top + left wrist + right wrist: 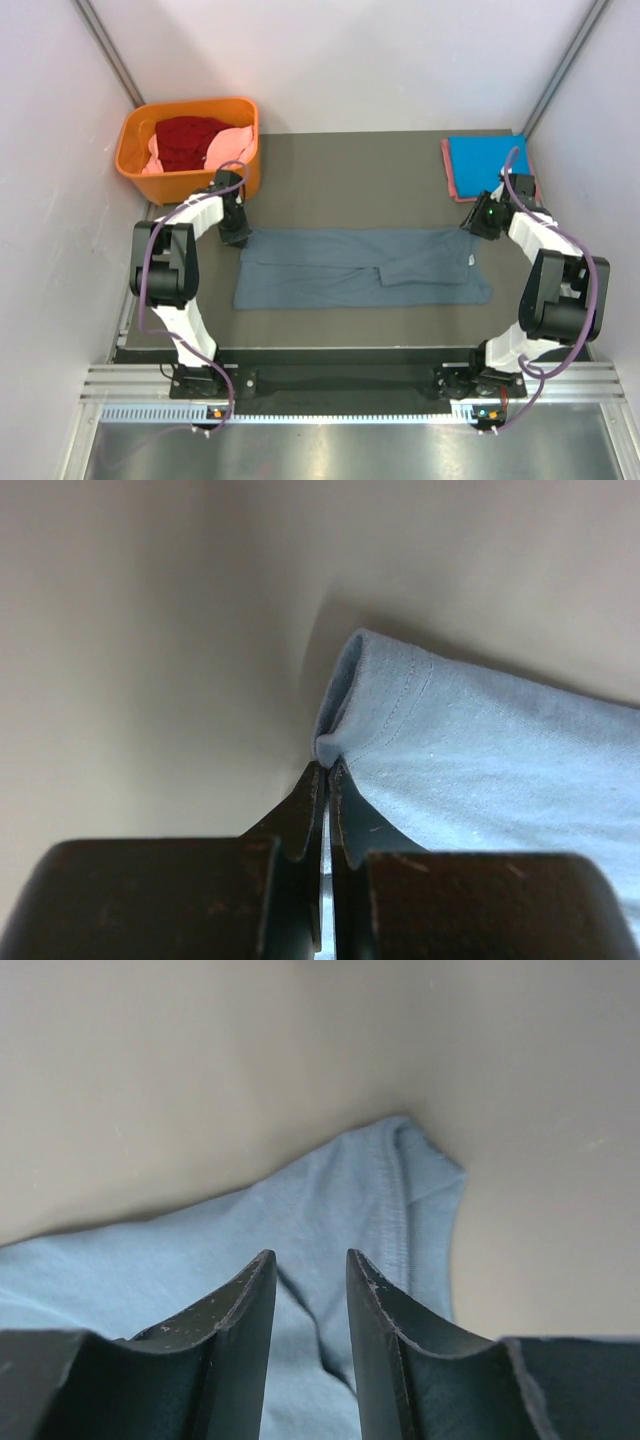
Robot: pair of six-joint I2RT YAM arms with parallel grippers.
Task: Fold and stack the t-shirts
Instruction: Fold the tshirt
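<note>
So the big grey-blue t-shirt (360, 268) is lying stretched out sideways across the middle of the surface (350, 170). It's folded over on itself into a long band, and its little white tag (470, 262) is showing near the right end.

The left end effector (236, 236) is sitting down at the shirt's far left corner. In the left wrist view its fingers (298, 822) are squeezing tight together on the hemmed corner of the cloth, and the fabric is bunching up right at the tips.

The right end effector (480, 222) is hanging over the far right corner. From its own camera the fingers (238, 1325) are standing a narrow gap apart, with the stitched corner of the shirt lying under and just past them. It isn't gripping anything as far as I can tell.

Over at the far right of the surface a bright blue tee (488, 160) is lying folded on top of a salmon-red tee (449, 172). The orange basket (170, 184) is sitting at the far left corner, just beyond the left arm, and it's holding a dark red tee (190, 140) and a pink tee (236, 146) – both just crumpled in there
</note>
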